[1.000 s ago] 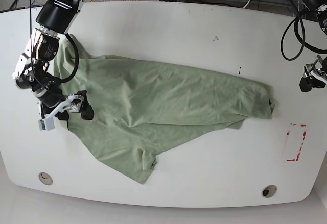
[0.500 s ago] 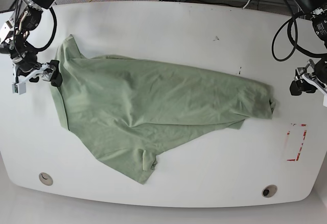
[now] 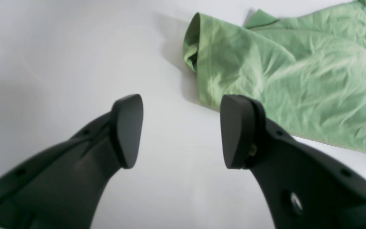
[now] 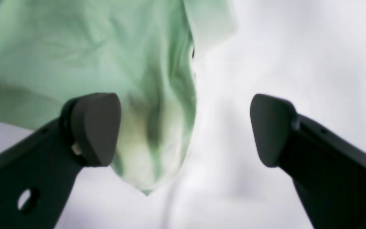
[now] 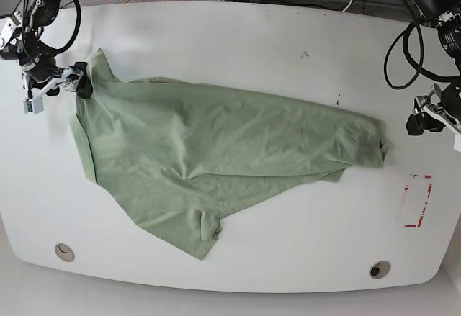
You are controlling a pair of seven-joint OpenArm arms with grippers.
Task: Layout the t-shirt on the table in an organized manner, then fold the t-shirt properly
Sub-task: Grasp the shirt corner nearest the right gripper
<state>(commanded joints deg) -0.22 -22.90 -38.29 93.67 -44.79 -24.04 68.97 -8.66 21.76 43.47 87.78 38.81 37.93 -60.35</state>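
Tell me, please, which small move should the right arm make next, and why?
Probably lower the right claw and close it on the t-shirt corner. It hangs open, and the pointed fabric tip lies between its fingers. The shirt lies slanted and wrinkled on the table, not yet spread.

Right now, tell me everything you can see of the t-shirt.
The t-shirt is pale sage green, soft and wrinkly, lying spread but skewed across the table, not yet folded. One end is bunched near the red marking; a lower flap is turned over on itself. The right gripper is open at its far corner, one of its fingers over the cloth. The left gripper is open, over bare table.
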